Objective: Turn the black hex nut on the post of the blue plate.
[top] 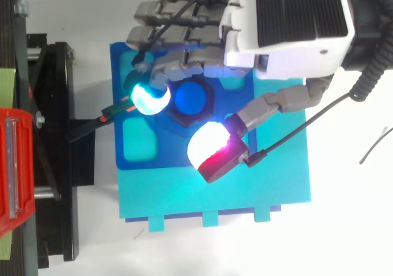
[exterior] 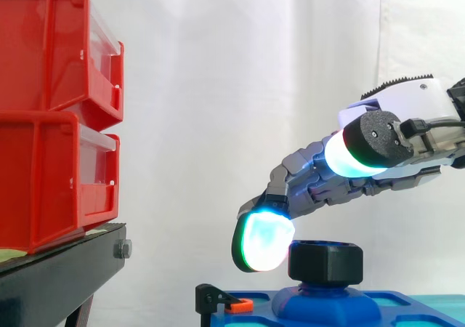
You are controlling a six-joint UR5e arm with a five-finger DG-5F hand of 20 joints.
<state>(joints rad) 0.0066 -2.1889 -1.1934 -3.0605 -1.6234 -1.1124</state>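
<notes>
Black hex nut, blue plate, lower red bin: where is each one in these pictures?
black hex nut (exterior: pixel 325 262): side view, on its side face towards the camera.
blue plate (top: pixel 173 152): top view, on its bare top surface beside the nut.
lower red bin (exterior: pixel 40 178): side view, on its side wall.

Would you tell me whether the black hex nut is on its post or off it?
On: the black hex nut sits level around the blue post.

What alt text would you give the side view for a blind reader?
A robot hand reaches in from the right, one glowing fingertip lowered beside a black hex nut on a blue plate, thumb raised above it. Two stacked red bins sit on a black stand at left.
</notes>
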